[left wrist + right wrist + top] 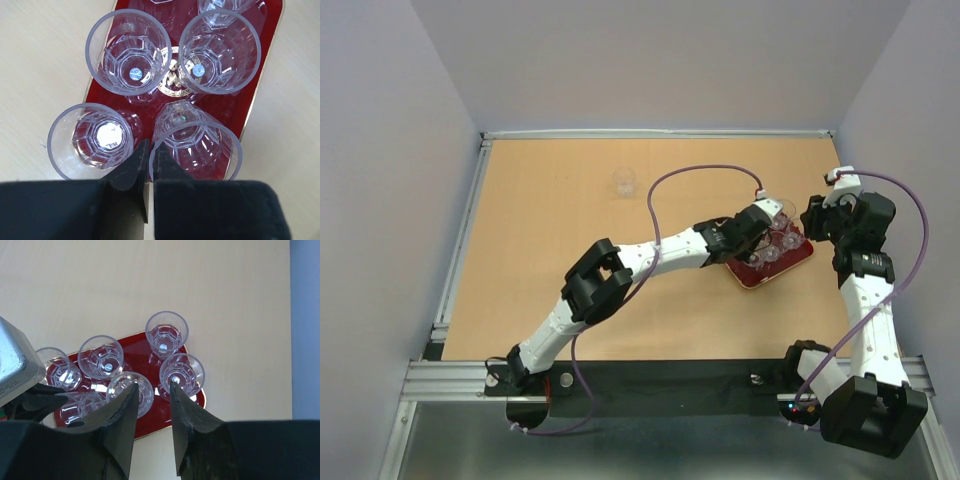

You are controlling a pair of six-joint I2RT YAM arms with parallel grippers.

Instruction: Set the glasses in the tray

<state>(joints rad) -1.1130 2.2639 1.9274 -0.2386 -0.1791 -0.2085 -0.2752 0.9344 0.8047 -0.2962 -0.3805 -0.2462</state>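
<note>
From my screen: pale wood tabletop, grey walls, one glass upright in the open far-left stretch, left gripper pinching a leaning glass's rim on the tray, long axis near-left to far-right near the right edge, right gripper hovering half-spread, empty.

Seemingly six glasses on red tray
</note>
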